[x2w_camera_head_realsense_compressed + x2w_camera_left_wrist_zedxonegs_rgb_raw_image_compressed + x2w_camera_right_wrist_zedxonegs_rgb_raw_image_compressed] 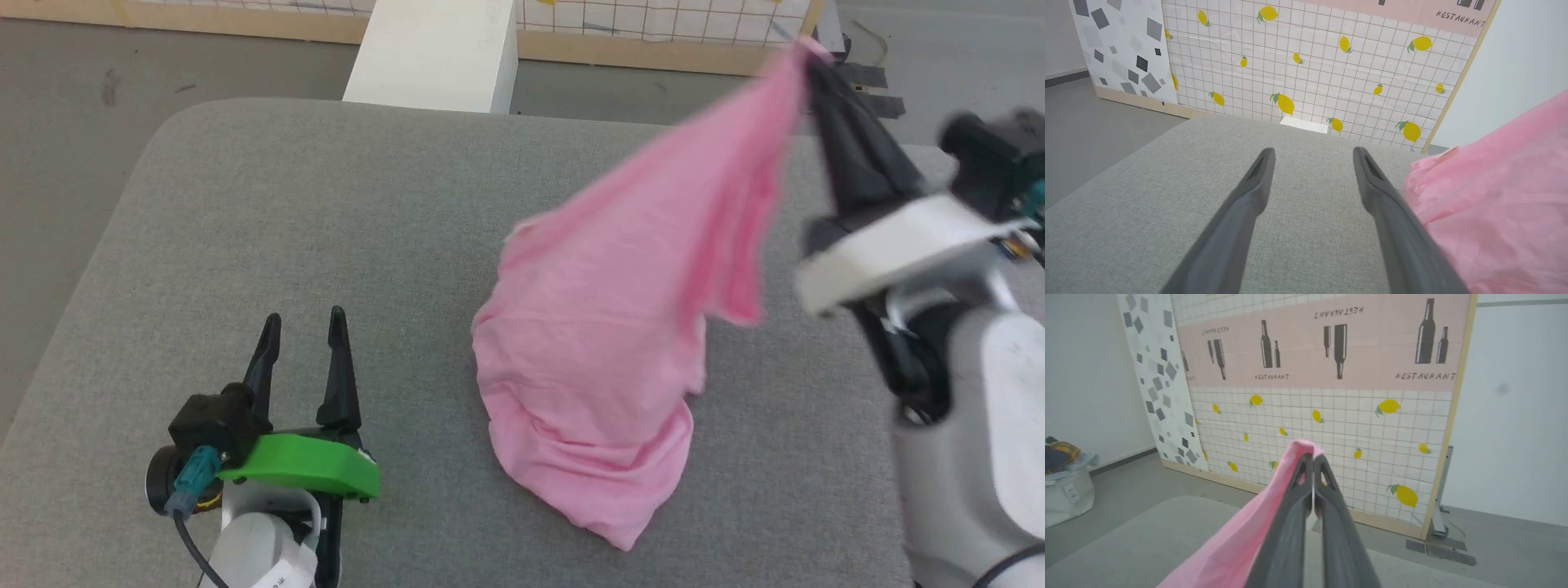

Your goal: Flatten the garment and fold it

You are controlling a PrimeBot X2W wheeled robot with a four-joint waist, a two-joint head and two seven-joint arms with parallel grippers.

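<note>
The garment (604, 327) is pink thin cloth, pulled up into a tent shape over the grey padded table (245, 245). Its lower part rests bunched on the table at centre right, and its top corner is pinched by my right gripper (808, 57), raised at the upper right and shut on the cloth. In the right wrist view the closed right gripper (1312, 457) holds that pink corner of the garment (1241, 547). My left gripper (304, 322) rests open near the table's front left, apart from the cloth. Its fingers (1257, 179) are spread, with the garment (1494, 196) just to their right.
A white block (437, 53) stands behind the table's far edge. A lemon-patterned panel (1310, 69) rises beyond it. A pale bin with clothes (1065, 482) sits on the floor to the left in the right wrist view. The table's left half is bare grey fabric.
</note>
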